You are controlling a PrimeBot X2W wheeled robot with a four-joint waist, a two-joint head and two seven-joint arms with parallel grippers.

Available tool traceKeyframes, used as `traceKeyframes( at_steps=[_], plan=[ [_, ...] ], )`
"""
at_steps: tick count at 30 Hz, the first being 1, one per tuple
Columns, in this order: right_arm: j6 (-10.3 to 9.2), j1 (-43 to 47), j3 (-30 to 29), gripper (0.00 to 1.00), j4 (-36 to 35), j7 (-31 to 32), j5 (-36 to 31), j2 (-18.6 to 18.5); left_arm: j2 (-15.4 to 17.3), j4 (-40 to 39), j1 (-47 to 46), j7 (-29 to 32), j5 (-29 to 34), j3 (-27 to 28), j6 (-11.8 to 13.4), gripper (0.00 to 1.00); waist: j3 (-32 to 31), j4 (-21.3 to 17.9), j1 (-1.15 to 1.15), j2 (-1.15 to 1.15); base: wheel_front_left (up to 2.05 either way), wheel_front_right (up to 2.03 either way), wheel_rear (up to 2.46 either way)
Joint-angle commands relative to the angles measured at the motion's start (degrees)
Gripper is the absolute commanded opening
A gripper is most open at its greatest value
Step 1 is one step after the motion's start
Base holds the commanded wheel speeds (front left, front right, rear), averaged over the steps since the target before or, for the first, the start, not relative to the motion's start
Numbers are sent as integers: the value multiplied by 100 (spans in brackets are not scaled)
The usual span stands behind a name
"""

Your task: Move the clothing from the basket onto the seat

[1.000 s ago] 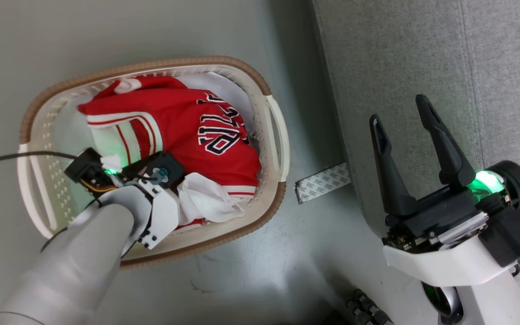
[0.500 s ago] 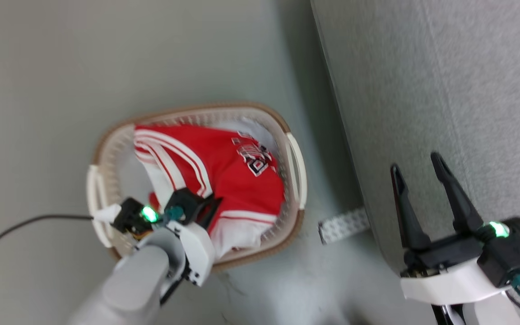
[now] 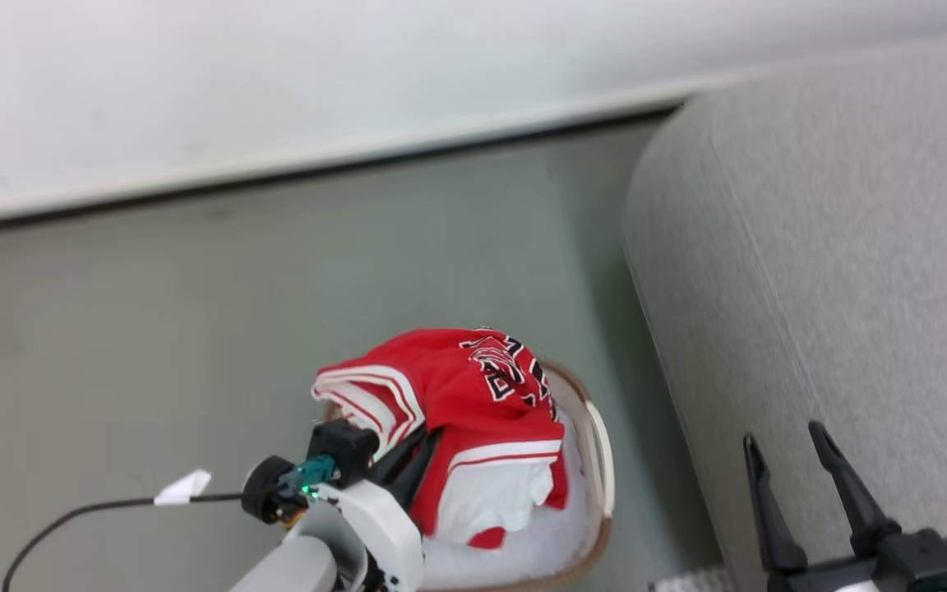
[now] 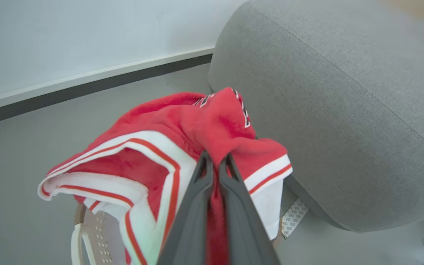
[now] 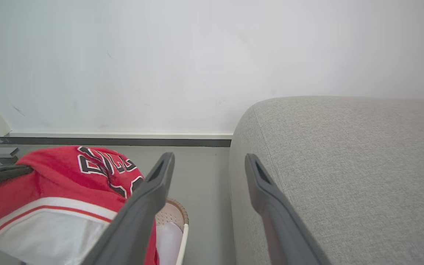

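Two dark fingers of the left gripper (image 4: 215, 156) are clenched on a fold of the red jersey (image 4: 149, 147), and it hangs bunched above the basket (image 3: 601, 460), white hem drooping over the rim! To its right the seat (image 3: 835, 288) bulges up, rounded side just beside the basket. The right gripper (image 3: 782, 434) hovers against that side, jaws spread wide. A tape patch (image 4: 293, 217) sticks to the floor (image 3: 194, 329) at the seat's foot. A black cable (image 3: 71, 514) trails left. Down in the basket lies a white cloth (image 3: 535, 552).
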Motion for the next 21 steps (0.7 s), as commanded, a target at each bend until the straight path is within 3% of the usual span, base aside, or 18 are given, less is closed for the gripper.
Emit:
traceKeyframes(
  at_steps=[1,11,21],
  plan=[
    [-12,203,-57,100,60,3,-49,-20,-20,-140,182,-16,-63,42,50,0,-857,440,1,0,0,0,0],
    [-12,634,-148,100,242,3,-163,-20,121,-935,380,99,-338,286,301,0,-1668,471,1,0,0,0,0],
    [-12,793,-95,100,219,3,-274,-20,370,-1885,458,429,-488,435,560,0,-1966,412,1,0,0,0,0]
  ],
)
